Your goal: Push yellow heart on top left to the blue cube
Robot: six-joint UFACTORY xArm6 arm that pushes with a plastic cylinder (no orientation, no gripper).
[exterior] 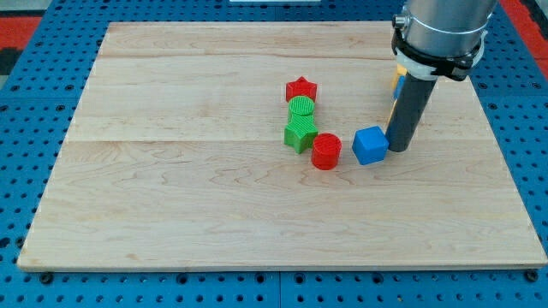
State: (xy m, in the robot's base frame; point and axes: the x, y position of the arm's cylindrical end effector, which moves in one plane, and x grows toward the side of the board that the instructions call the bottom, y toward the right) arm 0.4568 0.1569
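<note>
My tip [398,150] rests on the pale wooden desk [171,214], touching the right side of the blue plastic cube [370,145]. There is no pincer, only a rod. The yellow heart [398,83] is mostly hidden behind the rod. Judged: approach step; next, circle behind the heart and push it down toward the cube.

Wooden board [171,214]: red star [301,88], green cylinder [301,107], green star [300,133], red cylinder [326,151], blue cube [370,145].

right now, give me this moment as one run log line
tip: touching blue cube on its right | yellow block: mostly hidden behind rod | red cylinder: left of cube, apart
</note>
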